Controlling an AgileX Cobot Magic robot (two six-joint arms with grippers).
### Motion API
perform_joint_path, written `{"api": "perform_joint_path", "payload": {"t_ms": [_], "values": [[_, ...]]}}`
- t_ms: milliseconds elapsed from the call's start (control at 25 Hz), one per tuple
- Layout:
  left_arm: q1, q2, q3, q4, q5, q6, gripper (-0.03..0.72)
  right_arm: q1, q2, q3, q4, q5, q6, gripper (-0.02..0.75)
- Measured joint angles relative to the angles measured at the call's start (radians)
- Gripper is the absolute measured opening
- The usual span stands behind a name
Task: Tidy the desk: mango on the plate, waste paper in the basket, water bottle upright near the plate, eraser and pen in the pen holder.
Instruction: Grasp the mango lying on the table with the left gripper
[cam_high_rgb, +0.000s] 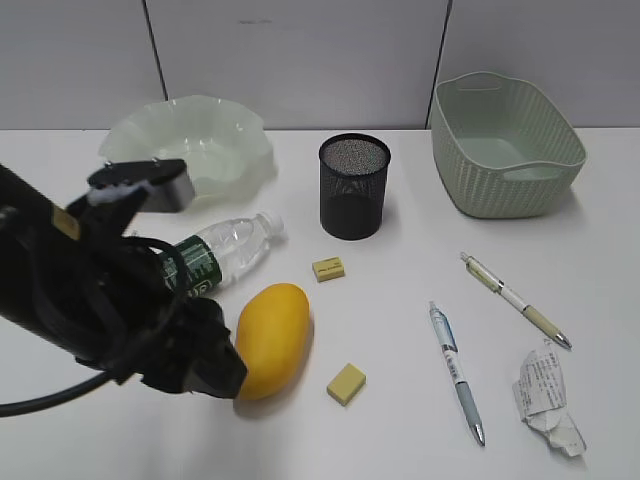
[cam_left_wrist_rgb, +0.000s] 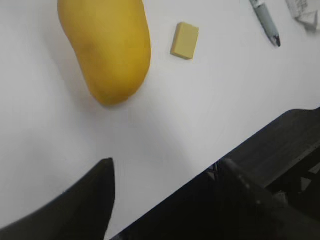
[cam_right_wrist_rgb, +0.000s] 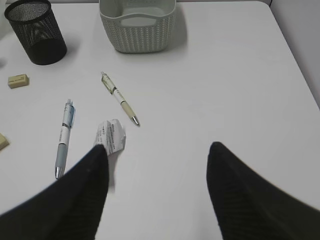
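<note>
A yellow mango (cam_high_rgb: 272, 338) lies at the front left; in the left wrist view the mango (cam_left_wrist_rgb: 106, 50) is just ahead of my open, empty left gripper (cam_left_wrist_rgb: 167, 165), which hangs over the table. The water bottle (cam_high_rgb: 225, 250) lies on its side near the pale green plate (cam_high_rgb: 190, 140). Two erasers (cam_high_rgb: 328, 268) (cam_high_rgb: 346, 384), two pens (cam_high_rgb: 457, 370) (cam_high_rgb: 515, 298) and waste paper (cam_high_rgb: 545, 400) lie loose. The mesh pen holder (cam_high_rgb: 353, 185) and the basket (cam_high_rgb: 505, 145) stand behind. My right gripper (cam_right_wrist_rgb: 157, 147) is open and empty, its left finger beside the paper (cam_right_wrist_rgb: 111, 135).
The table's front edge (cam_left_wrist_rgb: 210, 165) runs beyond the left gripper. The right wrist view shows the basket (cam_right_wrist_rgb: 137, 25), the pen holder (cam_right_wrist_rgb: 36, 31), both pens (cam_right_wrist_rgb: 63, 137) (cam_right_wrist_rgb: 119, 97) and both erasers (cam_right_wrist_rgb: 17, 80). The table's right edge (cam_right_wrist_rgb: 300, 65) is near.
</note>
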Motion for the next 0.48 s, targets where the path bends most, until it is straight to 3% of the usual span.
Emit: {"api": "perform_joint_path", "payload": {"t_ms": [120, 280, 480], "values": [[-0.061, 0.091, -0.037, 0.072, -0.02, -0.082, 0.478, 0.0, 0.0, 0.0, 0.0, 0.0, 0.0, 0.494], [-0.109, 0.23, -0.13, 0.304, -0.012, -0.287, 0.484, 0.0, 0.0, 0.0, 0.0, 0.0, 0.0, 0.494], [-0.109, 0.3, -0.165, 0.352, -0.048, -0.328, 0.579, 0.0, 0.0, 0.0, 0.0, 0.0, 0.0, 0.494]]}}
